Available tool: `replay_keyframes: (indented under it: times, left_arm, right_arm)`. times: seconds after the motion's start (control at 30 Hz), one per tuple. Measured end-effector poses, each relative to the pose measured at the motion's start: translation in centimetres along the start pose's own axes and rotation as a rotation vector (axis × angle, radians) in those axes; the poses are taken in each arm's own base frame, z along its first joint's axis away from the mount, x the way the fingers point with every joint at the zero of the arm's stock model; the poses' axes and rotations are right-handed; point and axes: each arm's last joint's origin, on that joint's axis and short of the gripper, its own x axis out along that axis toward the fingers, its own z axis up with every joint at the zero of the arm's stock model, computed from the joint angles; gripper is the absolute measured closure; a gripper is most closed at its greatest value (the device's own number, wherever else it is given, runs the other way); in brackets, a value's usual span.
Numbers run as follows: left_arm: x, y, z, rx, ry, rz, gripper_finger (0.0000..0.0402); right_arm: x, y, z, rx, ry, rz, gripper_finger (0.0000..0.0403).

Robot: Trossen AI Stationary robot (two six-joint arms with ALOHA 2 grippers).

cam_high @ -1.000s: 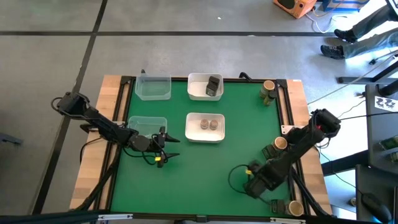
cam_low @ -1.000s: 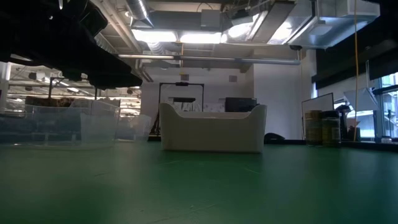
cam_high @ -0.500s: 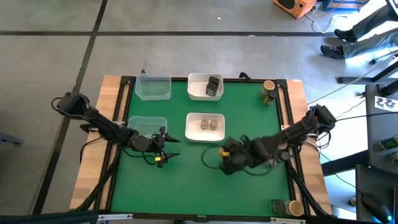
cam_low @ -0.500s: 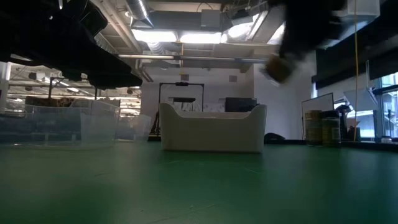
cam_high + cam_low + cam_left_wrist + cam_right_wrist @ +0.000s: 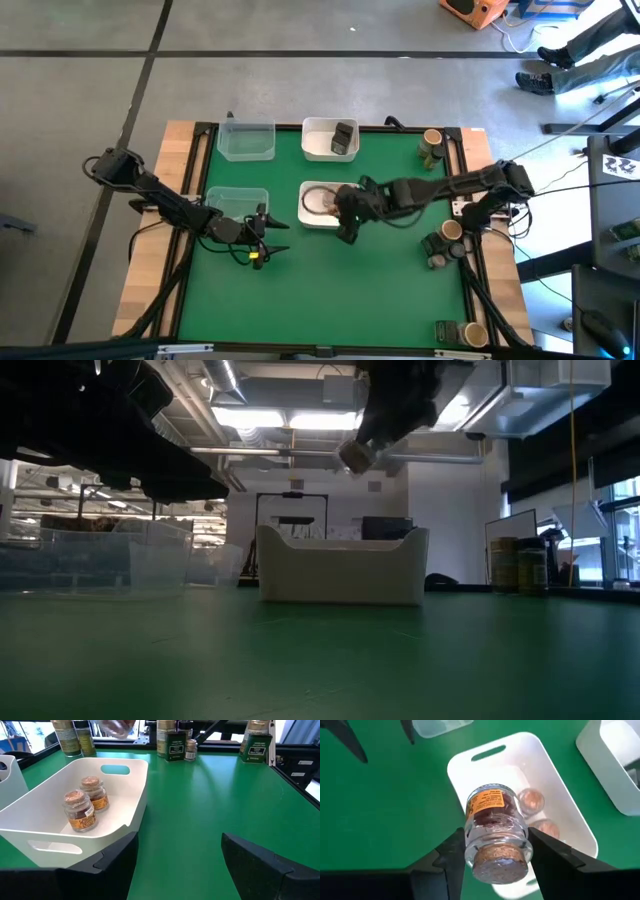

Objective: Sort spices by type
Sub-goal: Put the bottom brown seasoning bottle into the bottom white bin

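Left gripper [image 5: 262, 236] hangs low over the green mat, fingers spread wide, nothing between them. It points at bare mat, with the near white tray [image 5: 131, 795] ahead and off to its left; looks parked, waiting its turn. Clear tub [image 5: 236, 199] sits just behind it, a second tub [image 5: 246, 141] farther off.

Near tray holds two small cork-topped jars [image 5: 86, 802] with brownish contents, side by side and upright, so this is evidently the bin for that type. The far tray [image 5: 318, 140] beyond it has one dark tin [image 5: 344, 136], a different type kept apart.

Right gripper [image 5: 494, 851] is stretched across the table and hangs above the near tray. Its fingers pinch a jar [image 5: 494, 827] of the same kind by the sides, cork end toward the wrist, orange label facing out. Jar is off the mat, well above the tray rim in the low view. The two jars already in lie just past its fingertips, so the drop spot is probably the free floor beside them.

Unsorted spices remain to the right: tan-lidded jar [image 5: 432, 146] at the far corner, a cluster of four mid-edge, more [image 5: 462, 332] at the near corner.
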Motion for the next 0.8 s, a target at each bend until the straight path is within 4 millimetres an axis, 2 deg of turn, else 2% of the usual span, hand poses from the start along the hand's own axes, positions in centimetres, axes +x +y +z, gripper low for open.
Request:
replay_keyframes:
  times: [0.13,0.3,0.53,0.8]
  left_arm:
    - [0.0,0.0,0.0,0.009,0.000,0.000,0.0133]
    - [0.0,0.0,0.0,0.010,0.000,0.001,0.0133]
    - [0.0,0.0,0.0,0.011,0.004,0.001,0.0133]
    - [0.0,0.0,0.0,0.008,0.006,0.002,0.0133]
  right_arm:
    - [0.7,-1.8,0.8,0.041,0.044,0.043,0.0218]
    - [3.4,-3.2,0.7,0.076,0.172,0.063,0.0215]
    - [7.4,-4.1,-0.8,0.088,0.380,0.012,0.0215]
    - [9.9,-4.4,-1.4,0.101,0.437,-0.020,0.0215]
